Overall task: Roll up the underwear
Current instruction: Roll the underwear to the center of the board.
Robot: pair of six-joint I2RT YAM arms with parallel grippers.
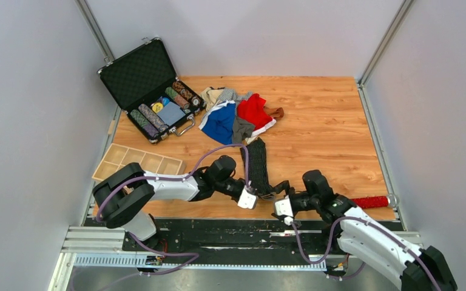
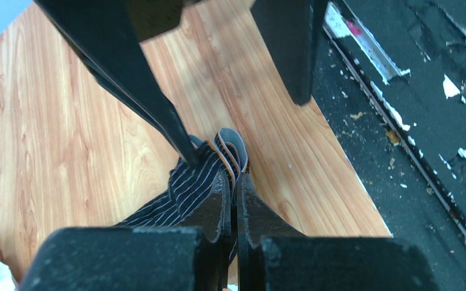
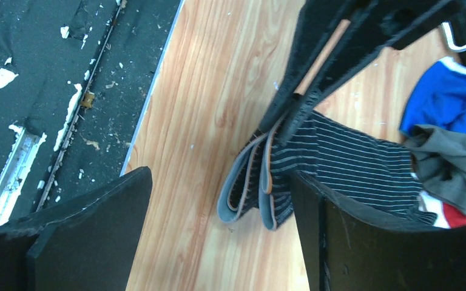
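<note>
The black pinstriped underwear [image 1: 256,163] lies as a long, soft strip by the middle of the table's [image 1: 334,127] near edge. Its grey, orange-trimmed waistband [image 3: 243,194] is folded into loops. My left tool [image 2: 235,182] is clenched on that folded end, and its fingers hide the pinched cloth. My right tool [image 3: 221,176] stands spread wide around the waistband, gripping nothing. The strip's far end lies at the near edge of the heap of coloured underwear [image 1: 236,112].

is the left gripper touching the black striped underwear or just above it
Touching. The left wrist view shows the left gripper shut on the striped underwear, with the cloth pinched between its closed fingers.
</note>
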